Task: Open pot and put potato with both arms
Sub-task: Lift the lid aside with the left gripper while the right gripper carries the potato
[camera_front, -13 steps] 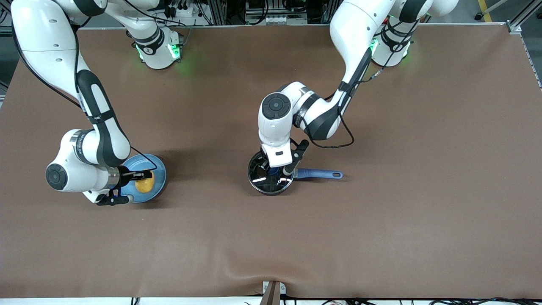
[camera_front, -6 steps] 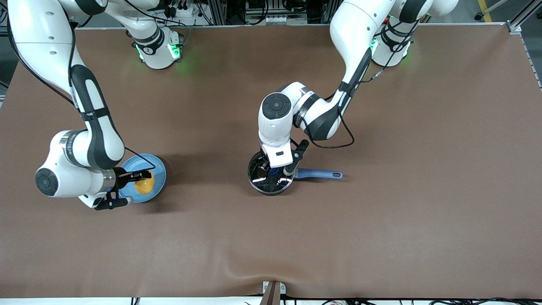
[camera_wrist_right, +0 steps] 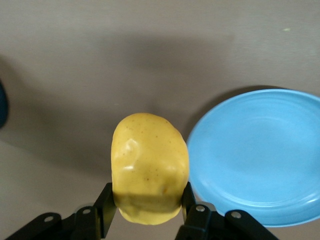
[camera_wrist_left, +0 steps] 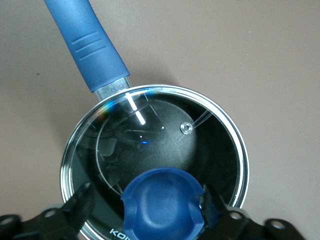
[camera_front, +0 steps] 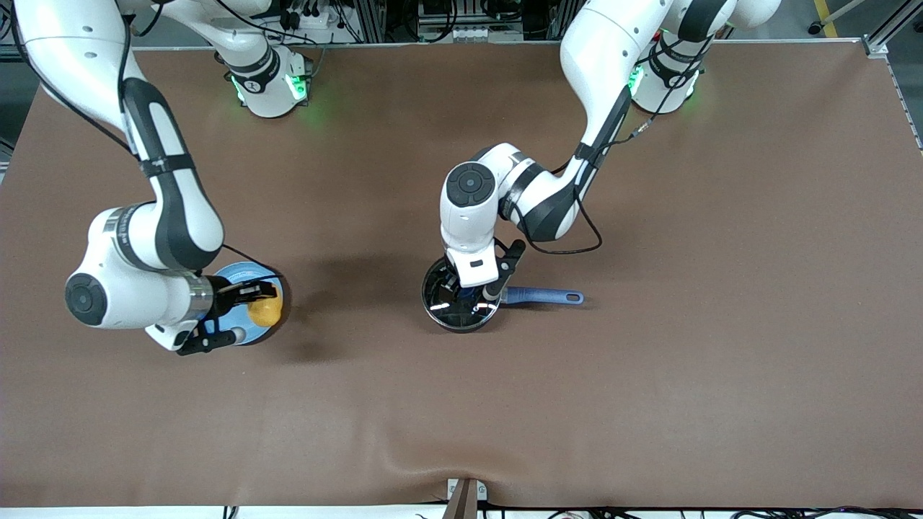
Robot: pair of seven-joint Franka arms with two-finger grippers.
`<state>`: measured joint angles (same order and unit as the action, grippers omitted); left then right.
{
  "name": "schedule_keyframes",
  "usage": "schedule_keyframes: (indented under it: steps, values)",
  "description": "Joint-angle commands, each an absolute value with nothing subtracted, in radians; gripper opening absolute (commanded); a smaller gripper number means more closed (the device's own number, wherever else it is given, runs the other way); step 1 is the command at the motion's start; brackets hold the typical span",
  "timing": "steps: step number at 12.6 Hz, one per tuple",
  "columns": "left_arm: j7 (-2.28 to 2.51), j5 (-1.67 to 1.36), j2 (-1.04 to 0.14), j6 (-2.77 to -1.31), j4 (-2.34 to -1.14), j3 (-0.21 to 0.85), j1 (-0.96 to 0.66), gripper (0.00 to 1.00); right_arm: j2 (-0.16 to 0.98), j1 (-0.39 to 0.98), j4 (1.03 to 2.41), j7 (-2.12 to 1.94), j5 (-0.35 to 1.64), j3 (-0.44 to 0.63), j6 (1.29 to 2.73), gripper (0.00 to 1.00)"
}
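The black pot [camera_front: 451, 311] stands mid-table with its blue handle [camera_front: 544, 295] toward the left arm's end. The glass lid [camera_wrist_left: 150, 130] with its blue knob [camera_wrist_left: 162, 205] lies on the pot's steel rim [camera_wrist_left: 241, 150]. My left gripper [camera_front: 470, 291] is low over the lid, open. It straddles the knob [camera_wrist_left: 146, 201]: one finger touches it, the other stands apart. My right gripper [camera_front: 261, 307] is shut on the yellow potato [camera_front: 268, 313] and holds it in the air over the plate's edge. The right wrist view shows the potato [camera_wrist_right: 149, 165] between the fingers [camera_wrist_right: 146, 202].
A flat blue plate [camera_front: 241, 275] lies toward the right arm's end of the table, bare in the right wrist view [camera_wrist_right: 260, 160]. Brown table cover lies between plate and pot. A small metal bracket [camera_front: 465, 494] sits at the table's near edge.
My right gripper has lifted the potato off the plate and carried it a little toward the pot. The left gripper has stayed over the lid's knob.
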<state>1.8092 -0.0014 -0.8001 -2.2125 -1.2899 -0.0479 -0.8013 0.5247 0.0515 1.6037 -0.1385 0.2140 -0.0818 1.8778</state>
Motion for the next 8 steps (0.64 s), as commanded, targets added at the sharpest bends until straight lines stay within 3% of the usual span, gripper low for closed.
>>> schedule_keyframes:
  steps: [1,2,3,8]
  values:
    - [1.827,0.008,-0.816,-2.218,-1.261,-0.054,-0.807,0.52,0.48,0.103,1.62,-0.039,0.23,-0.087,1.87,0.0]
    - [1.819,0.009,-0.816,-2.218,-1.261,-0.055,-0.808,0.11,0.473,0.126,1.62,-0.005,0.23,-0.087,1.87,0.0]
    - [1.816,0.009,-0.815,-2.218,-1.261,-0.055,-0.808,0.0,0.465,0.144,1.62,0.03,0.23,-0.087,1.87,0.0]
    - [1.753,0.009,-0.74,-2.207,-1.261,-0.048,-0.798,0.0,0.449,0.231,1.615,0.138,0.23,-0.087,1.884,0.0]
